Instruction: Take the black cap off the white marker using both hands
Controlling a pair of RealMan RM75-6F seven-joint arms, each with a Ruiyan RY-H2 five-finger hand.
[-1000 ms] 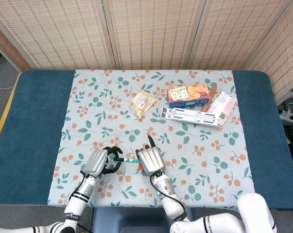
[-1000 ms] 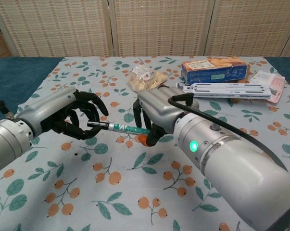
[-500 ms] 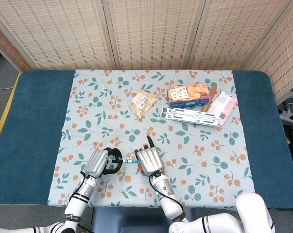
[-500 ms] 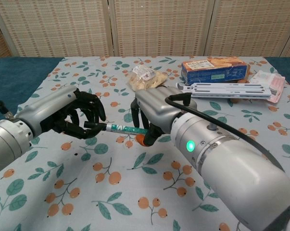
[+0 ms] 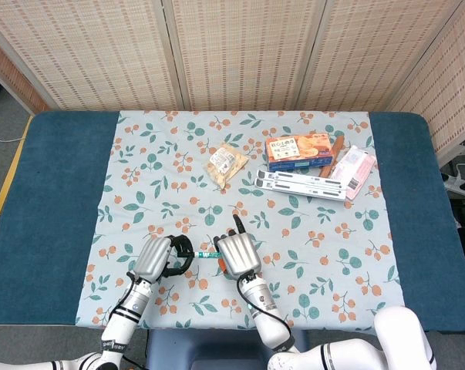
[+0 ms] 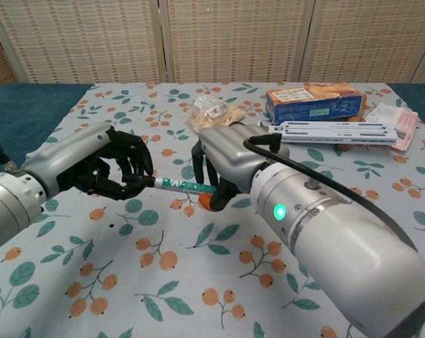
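White marker (image 6: 186, 186), a slim barrel with green printing, hangs level above the cloth between my two hands, near the front edge of the table. My left hand (image 6: 106, 163), grey shell with glossy black fingers (image 6: 134, 167), is curled tight around the marker's left end, so the black cap (image 6: 146, 182) is almost buried in the grip and only a sliver of it shows. My right hand (image 6: 230, 158), the same smooth grey metal with a dark cable looping over its back, clamps the other end of the barrel; a small orange part shows under its palm, and I cannot tell what it is. From the head view the pair sit close together, the marker bridging them. Beneath lies a pale tablecloth (image 5: 178, 154) printed with teal leaves and orange berries, over a dark blue felt-like table (image 5: 62, 193). Further back rest a crinkly snack bag (image 5: 227, 163), a blue biscuit box (image 5: 298, 151), a white slatted rack (image 5: 303, 185) and a pink packet (image 5: 352, 169). Woven cane screens (image 5: 240, 54) close off the room behind.
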